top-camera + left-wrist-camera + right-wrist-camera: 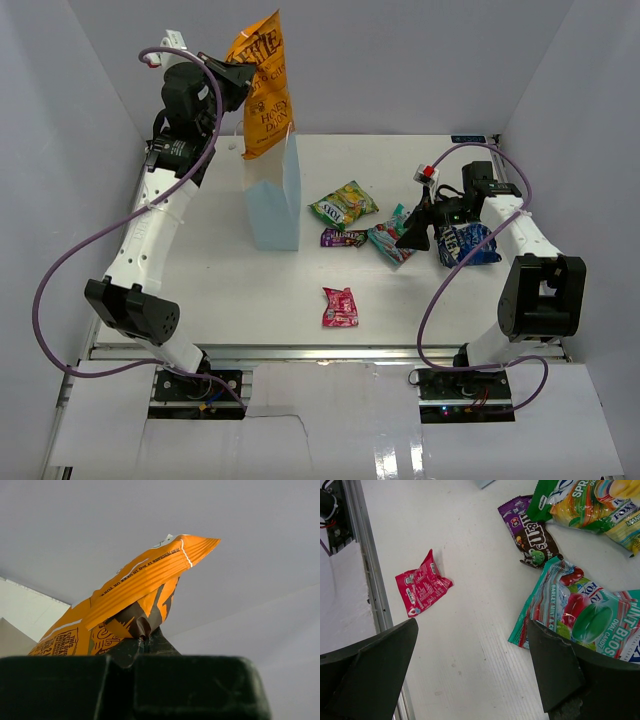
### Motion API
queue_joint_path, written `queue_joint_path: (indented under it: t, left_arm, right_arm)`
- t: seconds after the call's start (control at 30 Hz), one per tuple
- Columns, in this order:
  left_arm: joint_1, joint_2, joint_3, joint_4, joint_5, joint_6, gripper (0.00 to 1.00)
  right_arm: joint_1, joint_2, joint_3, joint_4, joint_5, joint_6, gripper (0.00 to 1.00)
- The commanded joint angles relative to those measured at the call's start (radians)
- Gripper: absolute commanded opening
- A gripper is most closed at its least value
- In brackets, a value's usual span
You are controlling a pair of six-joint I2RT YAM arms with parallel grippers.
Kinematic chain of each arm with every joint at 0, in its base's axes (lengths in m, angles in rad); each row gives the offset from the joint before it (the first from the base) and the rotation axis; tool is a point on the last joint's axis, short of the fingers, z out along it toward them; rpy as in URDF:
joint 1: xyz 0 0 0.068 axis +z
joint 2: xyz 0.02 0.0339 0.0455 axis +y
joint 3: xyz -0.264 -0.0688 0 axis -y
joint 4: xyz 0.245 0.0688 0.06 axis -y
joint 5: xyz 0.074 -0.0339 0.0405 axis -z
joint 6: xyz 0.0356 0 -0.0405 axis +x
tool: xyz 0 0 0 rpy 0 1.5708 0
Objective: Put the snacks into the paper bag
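Pinching the orange chip bag (pixel 262 85), my left gripper (pixel 232 82) hangs it above the paper bag (pixel 275 205), upper left of centre, ready to lower it in. My right gripper (pixel 415 235) hovers spread beside the teal candy bag (pixel 388 240).

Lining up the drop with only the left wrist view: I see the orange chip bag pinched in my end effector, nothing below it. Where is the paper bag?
Observer: The tall pale-blue paper bag stands upright, apparently directly under the orange crinkly chip bag; the packet's lower end hangs at its mouth.
Operator: Which snacks lie outside it?
Observer: Five: yellow-green candy bag, small purple packet, teal candy bag, dark blue candy bag, pink-red packet.
Operator: And the right arm?
Observer: The right end effector is open and empty, low beside the teal candy bag.
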Motion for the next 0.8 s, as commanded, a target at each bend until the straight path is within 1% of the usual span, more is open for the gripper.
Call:
queue_joint_path:
  t: [0.0,0.27,0.43,0.77]
  left_arm:
    - [-0.006,-0.081,0.007,0.041,-0.01,0.018,0.0]
    - [-0.004,-0.083,0.042,0.047,0.0,0.027,0.0]
    - [-0.004,-0.09,0.073,0.039,-0.021,0.054,0.0]
    - [-0.004,-0.112,0.024,0.032,-0.038,0.077,0.0]
  right_arm:
    - [-0.003,-0.031,-0.006,-0.005,-0.032,-0.01,0.95]
    - [-0.003,-0.031,-0.007,-0.006,-0.033,-0.007,0.95]
    - [-0.003,-0.028,-0.006,-0.006,-0.036,-0.007,0.95]
    - [-0.003,-0.031,-0.012,-0.009,-0.033,-0.005,0.95]
